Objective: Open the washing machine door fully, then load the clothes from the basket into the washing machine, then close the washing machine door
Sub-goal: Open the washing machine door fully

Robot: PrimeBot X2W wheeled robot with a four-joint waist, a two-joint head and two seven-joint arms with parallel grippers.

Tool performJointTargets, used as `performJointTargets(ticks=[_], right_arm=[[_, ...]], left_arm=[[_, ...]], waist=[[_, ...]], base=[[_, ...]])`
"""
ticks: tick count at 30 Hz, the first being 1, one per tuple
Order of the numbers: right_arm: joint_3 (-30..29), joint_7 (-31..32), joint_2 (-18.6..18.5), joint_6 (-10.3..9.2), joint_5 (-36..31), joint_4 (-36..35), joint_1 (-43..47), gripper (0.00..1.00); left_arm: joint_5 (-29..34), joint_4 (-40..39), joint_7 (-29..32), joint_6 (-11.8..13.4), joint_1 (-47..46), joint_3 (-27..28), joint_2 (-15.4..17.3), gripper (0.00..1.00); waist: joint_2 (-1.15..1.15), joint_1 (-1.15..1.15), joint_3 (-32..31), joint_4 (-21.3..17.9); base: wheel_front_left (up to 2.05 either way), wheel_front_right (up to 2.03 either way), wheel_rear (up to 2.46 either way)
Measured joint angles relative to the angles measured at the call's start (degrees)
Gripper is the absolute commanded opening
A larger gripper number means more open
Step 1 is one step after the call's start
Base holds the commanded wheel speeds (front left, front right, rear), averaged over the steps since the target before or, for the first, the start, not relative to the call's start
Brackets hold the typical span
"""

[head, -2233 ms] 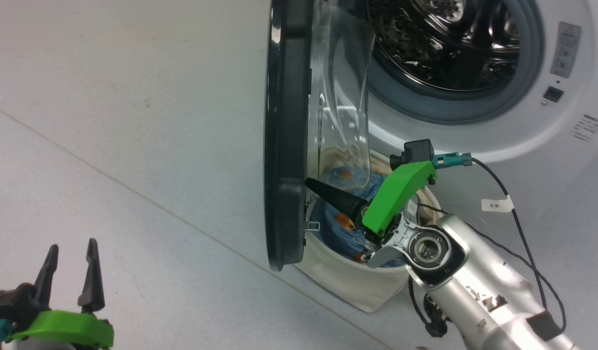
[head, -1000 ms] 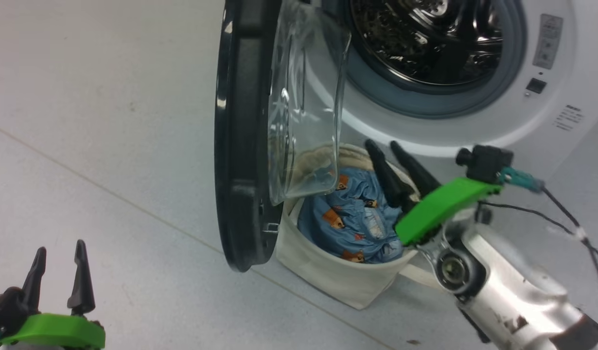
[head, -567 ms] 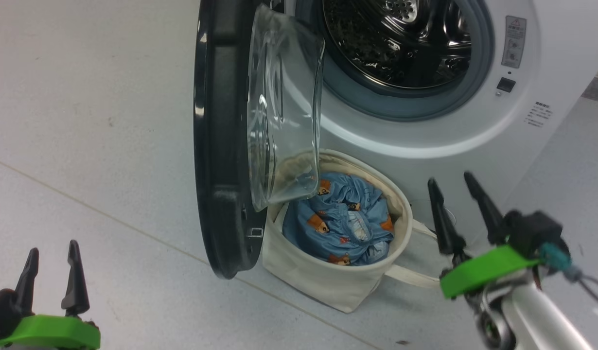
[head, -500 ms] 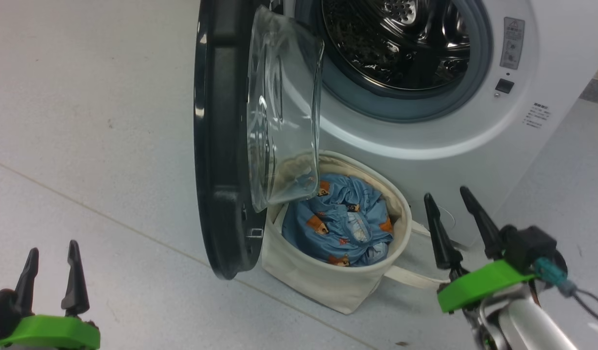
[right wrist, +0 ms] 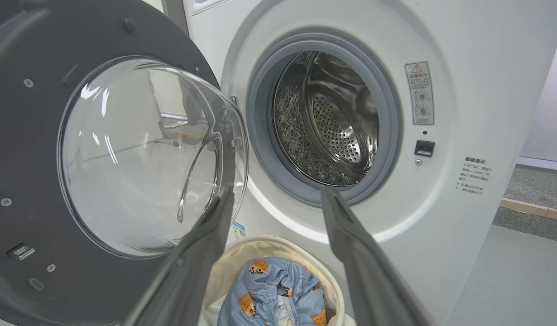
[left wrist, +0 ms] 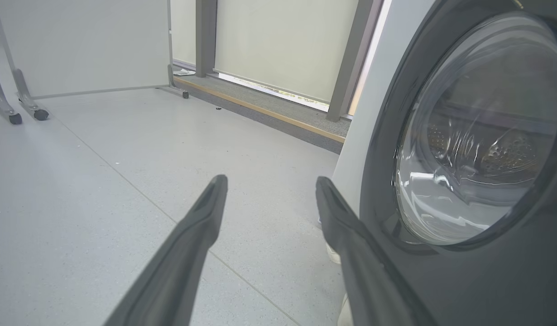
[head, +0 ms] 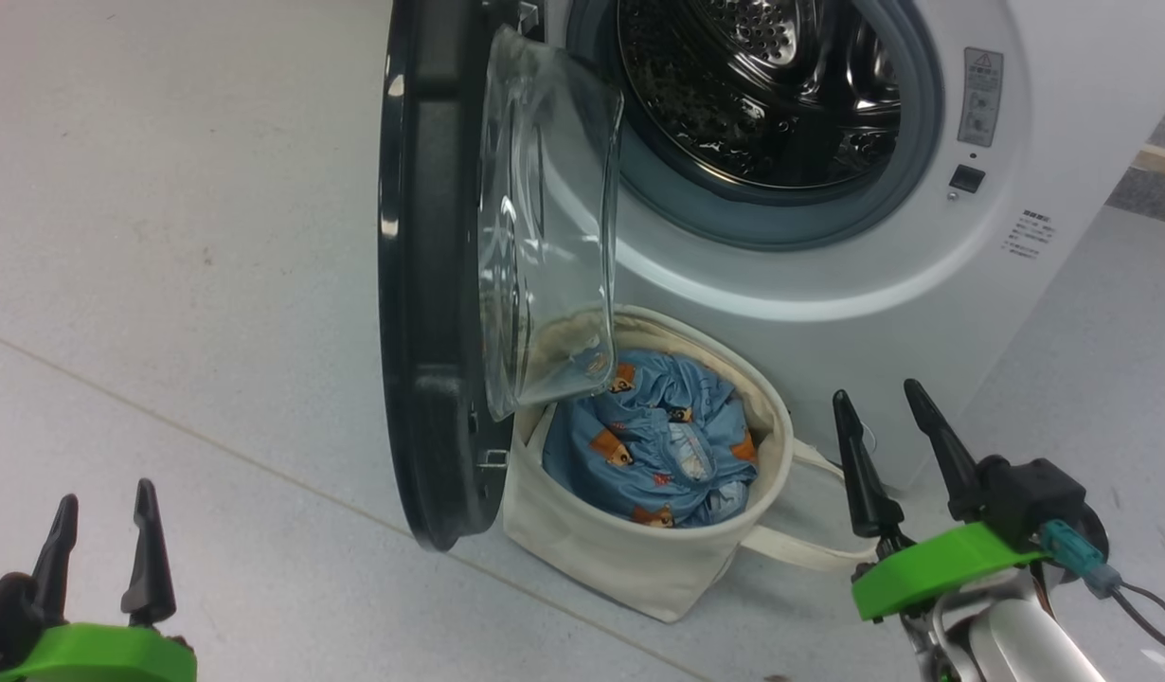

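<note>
Roughly edge-on, washing machine door [head: 431, 284] upright, glass bowl [head: 545, 227] toward the drum [head: 753, 85]

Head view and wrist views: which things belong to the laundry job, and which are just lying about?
Job:
washing machine
washing machine door
basket
clothes

Lying about:
wheeled stand feet
paper scrap by the window
wooden floor strip

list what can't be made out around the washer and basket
- Head view: count of blue bear-print clothes; the wall of the round cream canvas basket hides lower ones.
- Right wrist view, white washing machine: label text too small.
- Left wrist view: glossy black-rimmed round glass door, cut off at the right edge.
</note>
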Motion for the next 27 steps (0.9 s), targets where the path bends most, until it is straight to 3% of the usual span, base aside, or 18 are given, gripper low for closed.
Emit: performJointTargets(ticks=[22, 23, 24, 27], right_arm=[[0.3, 0.0, 1.3, 0.00, 1.2, 2.3, 0.0, 1.00], [0.3, 0.0, 1.3, 0.00, 1.2, 2.3, 0.0, 1.00], [0.3, 0.0, 1.3, 0.00, 1.2, 2.3, 0.0, 1.00], [0.3, 0.0, 1.3, 0.00, 1.2, 2.3, 0.0, 1.00]], left_arm=[[-0.1, 0.3, 0.0, 0.0, 0.0, -0.1, 0.0, 1.00], [-0.1, 0.2, 0.0, -0.1, 0.0, -0.1, 0.0, 0.76], [-0.1, -0.1, 0.0, -0.1, 0.0, -0.2, 0.0, 0.00], [-0.2, -4.0, 0.0, -0.1, 0.0, -0.7, -0.3, 0.00]], waist=[[0.00, 0.00, -0.4, -0.7], [0.00, 0.00, -0.4, -0.8], [0.00, 0.00, -0.3, -0.8], [0.00, 0.00, -0.3, -0.9]], base=[[0.00, 0.00, 0.00], [0.00, 0.00, 0.00], [0.00, 0.00, 0.00], [0.00, 0.00, 0.00]])
